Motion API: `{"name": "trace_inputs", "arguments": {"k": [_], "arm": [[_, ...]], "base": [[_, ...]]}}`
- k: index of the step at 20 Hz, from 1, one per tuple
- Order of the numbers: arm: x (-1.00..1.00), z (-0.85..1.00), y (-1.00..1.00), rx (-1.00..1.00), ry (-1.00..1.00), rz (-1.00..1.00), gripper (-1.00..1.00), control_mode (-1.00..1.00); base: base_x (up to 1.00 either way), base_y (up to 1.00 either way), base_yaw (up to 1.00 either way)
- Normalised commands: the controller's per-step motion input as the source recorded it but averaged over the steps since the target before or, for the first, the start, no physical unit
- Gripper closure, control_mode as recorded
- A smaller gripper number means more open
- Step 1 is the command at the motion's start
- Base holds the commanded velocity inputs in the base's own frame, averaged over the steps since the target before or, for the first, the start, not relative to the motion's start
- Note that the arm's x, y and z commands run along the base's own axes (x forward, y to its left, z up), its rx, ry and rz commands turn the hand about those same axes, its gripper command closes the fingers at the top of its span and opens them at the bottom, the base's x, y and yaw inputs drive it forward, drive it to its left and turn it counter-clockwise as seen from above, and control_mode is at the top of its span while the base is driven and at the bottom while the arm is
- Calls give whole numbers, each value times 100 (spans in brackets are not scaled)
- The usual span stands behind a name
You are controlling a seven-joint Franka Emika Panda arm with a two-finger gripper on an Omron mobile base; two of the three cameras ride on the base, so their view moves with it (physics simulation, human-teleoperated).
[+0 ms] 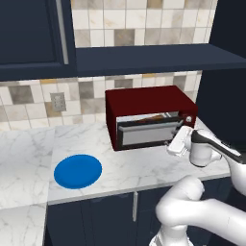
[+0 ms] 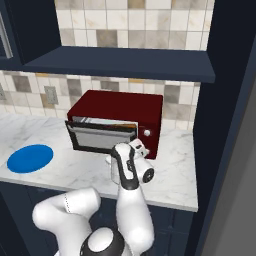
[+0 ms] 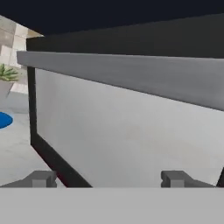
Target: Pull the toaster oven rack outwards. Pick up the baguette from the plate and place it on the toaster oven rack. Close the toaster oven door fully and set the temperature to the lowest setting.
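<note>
The dark red toaster oven (image 1: 149, 100) stands on the counter against the tiled wall. Its door (image 1: 144, 134) leans partly shut, with a gap along its top edge. In that gap shows a slim brown shape (image 1: 154, 116) that looks like the baguette; the rack is mostly hidden behind the door. To the left, the blue plate (image 1: 78, 171) lies bare. My gripper (image 1: 174, 140) is at the door's right end, open. In the hand view its fingertips (image 3: 41, 178) stand wide apart right before the glass pane (image 3: 122, 140), under the handle bar (image 3: 131, 72), with nothing between them.
One pale knob sits on the oven's right panel, just above my hand. A dark shelf (image 1: 153, 57) and cabinets hang over the counter. A tall dark cabinet wall (image 2: 225, 125) closes the right side. The marble counter (image 1: 29, 153) runs on to the left.
</note>
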Motion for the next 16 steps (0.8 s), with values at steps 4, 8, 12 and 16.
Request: {"name": "trace_inputs", "arguments": {"k": [4, 8, 12, 16], "arm": [[60, 50, 79, 0, -11, -27, -100, -100], [61, 57, 49, 0, -4, -23, -100, -100], [42, 72, 4, 0, 2, -17, -100, -100], [20, 88, -8, 0, 12, -7, -100, -100]], "base": [[0, 0, 0], [0, 0, 0], [0, 0, 0], [0, 0, 0]]}}
